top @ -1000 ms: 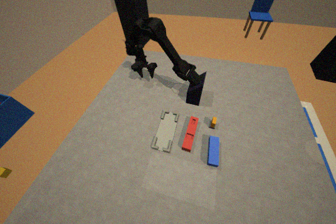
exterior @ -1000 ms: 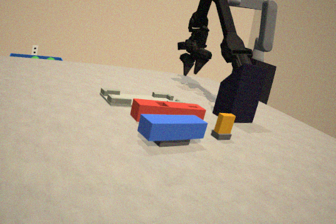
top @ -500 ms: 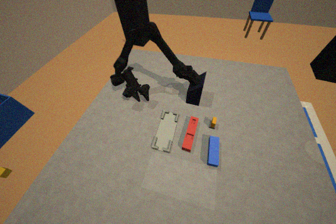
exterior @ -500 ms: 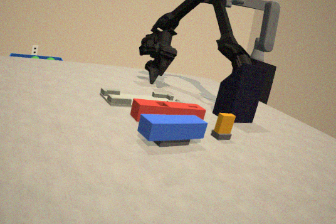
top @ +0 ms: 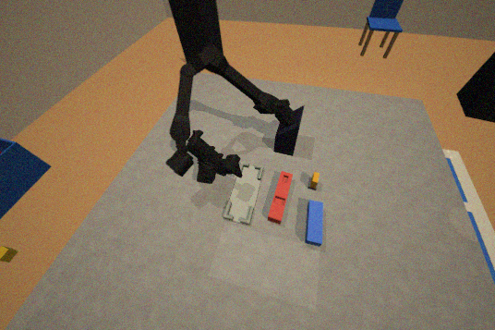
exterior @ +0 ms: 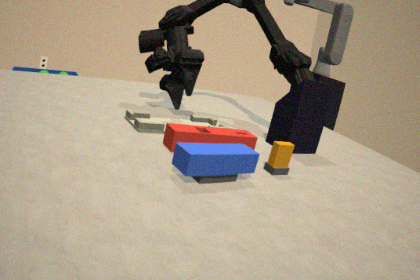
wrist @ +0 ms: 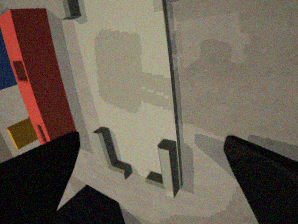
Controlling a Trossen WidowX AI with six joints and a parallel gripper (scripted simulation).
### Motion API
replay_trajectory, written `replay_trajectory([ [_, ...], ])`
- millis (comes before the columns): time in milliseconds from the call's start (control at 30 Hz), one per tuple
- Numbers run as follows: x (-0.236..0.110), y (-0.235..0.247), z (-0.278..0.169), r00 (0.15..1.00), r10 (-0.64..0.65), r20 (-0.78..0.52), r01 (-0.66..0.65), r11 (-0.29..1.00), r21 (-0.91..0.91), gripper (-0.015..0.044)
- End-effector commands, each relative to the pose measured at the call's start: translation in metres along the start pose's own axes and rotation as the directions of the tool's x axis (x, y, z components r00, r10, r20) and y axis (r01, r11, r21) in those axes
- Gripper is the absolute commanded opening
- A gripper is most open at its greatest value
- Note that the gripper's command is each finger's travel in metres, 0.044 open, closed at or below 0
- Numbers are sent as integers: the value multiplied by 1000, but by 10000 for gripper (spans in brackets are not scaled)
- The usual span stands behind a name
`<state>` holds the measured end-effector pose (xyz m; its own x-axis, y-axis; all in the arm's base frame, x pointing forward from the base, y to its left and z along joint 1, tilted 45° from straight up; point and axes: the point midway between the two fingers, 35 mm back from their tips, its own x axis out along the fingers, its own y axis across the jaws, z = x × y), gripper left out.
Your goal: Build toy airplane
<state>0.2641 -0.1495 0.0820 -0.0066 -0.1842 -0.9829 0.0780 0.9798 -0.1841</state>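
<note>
The red fuselage is seen lying flat on the grey surface, just beside the pale cradle and outside it; its two top sockets are visible in the exterior view and nothing is fitted into either. The blue wing is found on the far side of the fuselage from the cradle, resting on what looks like its own dark tab, and the small orange tail fin is stood upright on a similar grey foot, near one end of the fuselage and apart from it. The cradle holds nothing.

By this layout, no step of the build is judged done: the fuselage is not yet seated, neither tab is fitted, and the release and withdrawal lie at the very end.

The pincer is held above the cradle's end nearest the arm's base, pointing down with its fingers spread wide and nothing between them. It is judged to be near the start of a first pick, though which part is meant cannot be told.

In the wrist view the wing and fin are cut to slivers at the left edge, and the fingers are shown only as dark masses. The tabs under wing and fin are mostly hidden. The height of the pincer above the cradle is hard to judge.
</note>
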Motion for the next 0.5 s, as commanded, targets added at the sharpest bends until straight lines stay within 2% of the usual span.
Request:
replay_trajectory([
  [0,16,47,8,994,-76,-72,76,997,-10,440],
  [233,35,125,7,954,-283,-100,278,959,-58,440],
  [467,46,196,-10,868,-496,36,497,863,-87,440],
])
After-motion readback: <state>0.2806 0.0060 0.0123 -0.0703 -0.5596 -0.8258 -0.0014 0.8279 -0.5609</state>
